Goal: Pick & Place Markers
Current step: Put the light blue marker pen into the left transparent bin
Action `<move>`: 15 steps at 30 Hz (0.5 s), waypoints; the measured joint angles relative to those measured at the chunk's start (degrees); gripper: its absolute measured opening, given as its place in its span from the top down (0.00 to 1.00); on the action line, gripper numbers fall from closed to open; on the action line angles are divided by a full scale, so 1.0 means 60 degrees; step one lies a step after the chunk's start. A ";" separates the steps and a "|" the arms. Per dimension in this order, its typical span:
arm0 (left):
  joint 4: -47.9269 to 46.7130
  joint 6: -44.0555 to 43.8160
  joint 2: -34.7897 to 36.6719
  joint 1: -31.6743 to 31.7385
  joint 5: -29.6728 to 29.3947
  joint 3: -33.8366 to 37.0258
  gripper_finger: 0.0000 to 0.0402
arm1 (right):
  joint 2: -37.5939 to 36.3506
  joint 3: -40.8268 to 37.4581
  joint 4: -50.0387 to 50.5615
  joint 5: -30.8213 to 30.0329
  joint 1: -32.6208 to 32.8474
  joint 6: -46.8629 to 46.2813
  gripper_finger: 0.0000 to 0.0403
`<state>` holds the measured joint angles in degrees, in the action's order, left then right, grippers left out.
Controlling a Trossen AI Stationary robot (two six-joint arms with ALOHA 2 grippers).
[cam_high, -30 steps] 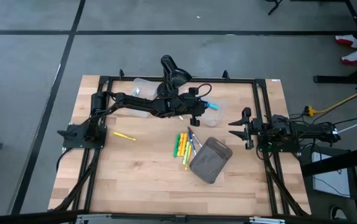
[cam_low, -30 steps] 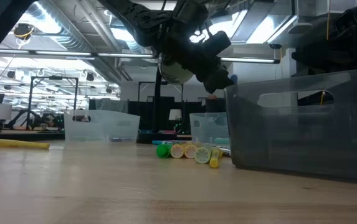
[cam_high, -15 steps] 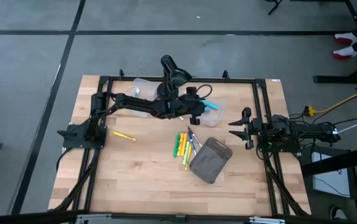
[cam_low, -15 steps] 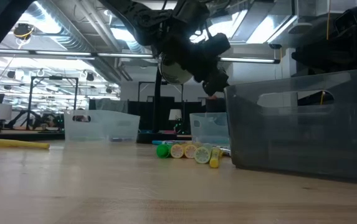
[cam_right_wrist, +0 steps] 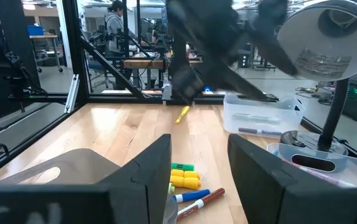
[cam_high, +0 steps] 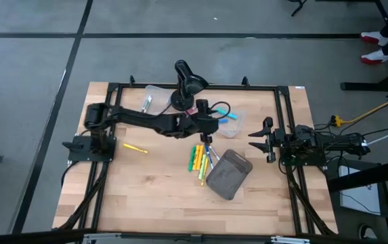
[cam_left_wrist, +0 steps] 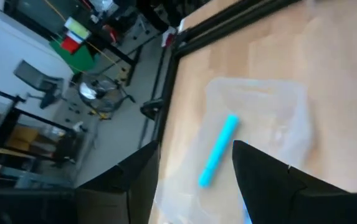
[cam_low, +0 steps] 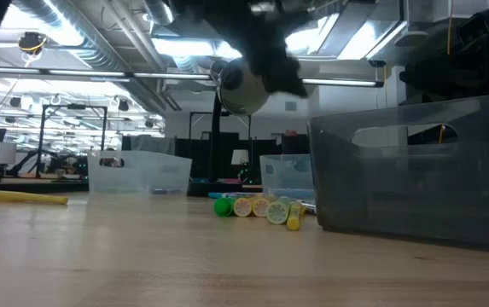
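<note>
At the far left of the table a single yellow marker (cam_high: 134, 148) is seen lying alone, well apart from the others. Toward the middle, the main cluster of markers (cam_high: 200, 160) is gathered in green, yellow, orange and blue, just beside the grey bin (cam_high: 228, 174). A light blue marker (cam_left_wrist: 218, 150) is seen lying inside a clear container (cam_high: 235, 124) near the back of the table.

Several risks are judged from here. The cluster could be scattered if the left arm is lowered over it too fast, since the pens are round and would probably roll. Two pens could be pinched at once, because they lie touching one another. The lone yellow marker could be overlooked, being far from the rest. The black desk lamp (cam_high: 187, 80) stands close behind the arm and could be struck by its elbow.

The left arm is stretched from its base across the table, with the left gripper (cam_high: 206, 128) held above the surface between the clear container and the cluster; its fingers (cam_left_wrist: 128, 183) are spread apart and nothing is held between them. The right gripper (cam_high: 260, 139) is parked at the right edge, pointing toward the middle, with its fingers (cam_right_wrist: 142, 174) parted and empty.
</note>
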<state>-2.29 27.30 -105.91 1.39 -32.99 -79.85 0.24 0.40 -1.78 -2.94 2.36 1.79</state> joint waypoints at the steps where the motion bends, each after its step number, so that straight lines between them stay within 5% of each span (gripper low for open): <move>1: -0.0351 -0.0337 0.0240 -0.0120 0.0010 0.0003 0.52 | 0.0002 -0.0002 0.0000 0.0000 0.0001 0.0000 0.61; 8: -0.2156 -0.2836 0.1381 -0.0781 0.1224 -0.0004 0.54 | 0.0002 0.0000 0.0000 0.0000 -0.0002 0.0002 0.61; 15: -0.3798 -0.2475 0.1395 -0.0992 0.1994 0.0003 0.54 | 0.0002 -0.0001 0.0000 0.0000 -0.0001 -0.0005 0.61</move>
<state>-25.08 12.45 -97.54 -4.57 -21.03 -79.83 0.25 0.40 -1.78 -2.94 2.35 1.76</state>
